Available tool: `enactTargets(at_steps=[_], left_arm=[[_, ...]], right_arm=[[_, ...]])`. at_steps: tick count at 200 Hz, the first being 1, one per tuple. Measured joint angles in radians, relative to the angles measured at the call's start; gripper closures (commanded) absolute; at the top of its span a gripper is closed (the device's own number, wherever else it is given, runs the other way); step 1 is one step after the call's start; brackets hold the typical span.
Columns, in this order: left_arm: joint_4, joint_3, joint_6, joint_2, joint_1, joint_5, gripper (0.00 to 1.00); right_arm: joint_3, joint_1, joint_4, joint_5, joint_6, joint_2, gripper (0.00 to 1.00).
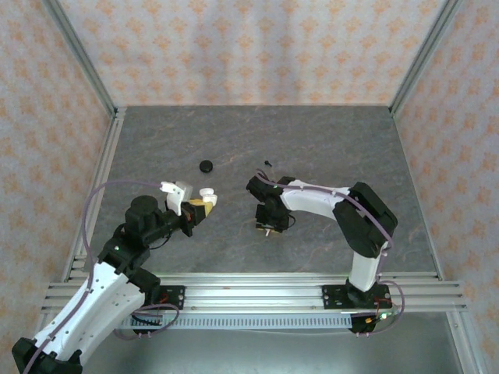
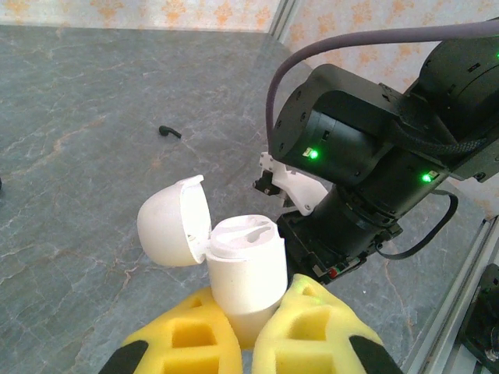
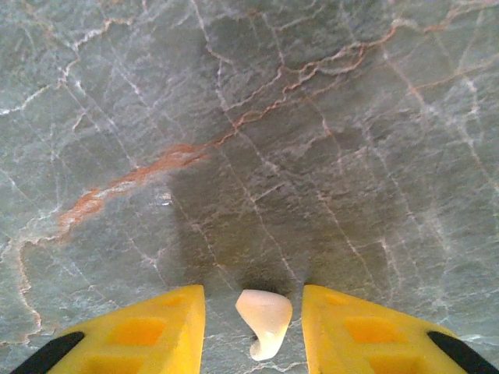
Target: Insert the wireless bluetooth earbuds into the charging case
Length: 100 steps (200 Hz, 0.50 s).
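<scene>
My left gripper (image 2: 253, 290) is shut on a white charging case (image 2: 245, 269), held upright above the table with its rounded lid (image 2: 173, 222) hinged open to the left. From the top view this case (image 1: 207, 195) sits at the tip of the left gripper (image 1: 200, 206). My right gripper (image 3: 253, 294) points straight down at the table, open, with a white earbud (image 3: 265, 319) lying between its yellow fingers (image 3: 164, 323) and a gap on each side. A black earbud (image 2: 169, 132) lies on the table farther back (image 1: 267, 163).
A small round black object (image 1: 207, 166) rests on the grey marbled table (image 1: 327, 140) behind the left gripper. The right arm's black wrist (image 2: 359, 179) hangs close to the right of the held case. Metal frame rails (image 1: 257, 284) edge the table.
</scene>
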<state>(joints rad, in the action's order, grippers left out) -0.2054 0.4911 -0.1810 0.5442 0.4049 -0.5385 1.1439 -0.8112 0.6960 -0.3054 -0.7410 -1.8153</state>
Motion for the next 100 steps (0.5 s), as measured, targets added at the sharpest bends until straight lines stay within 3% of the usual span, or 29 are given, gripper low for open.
enactTargets(at_steps=[71,100], left_arm=[[0.0,0.0,0.0,-0.013,0.0,0.0,1.0],[0.003,0.0,0.001,-0.019,0.0,-0.008,1.0]], right_arm=[[0.037,0.0,0.051,0.01,0.003,-0.029,0.7],[0.049,0.0,0.067,0.017,0.015,-0.038,0.77]])
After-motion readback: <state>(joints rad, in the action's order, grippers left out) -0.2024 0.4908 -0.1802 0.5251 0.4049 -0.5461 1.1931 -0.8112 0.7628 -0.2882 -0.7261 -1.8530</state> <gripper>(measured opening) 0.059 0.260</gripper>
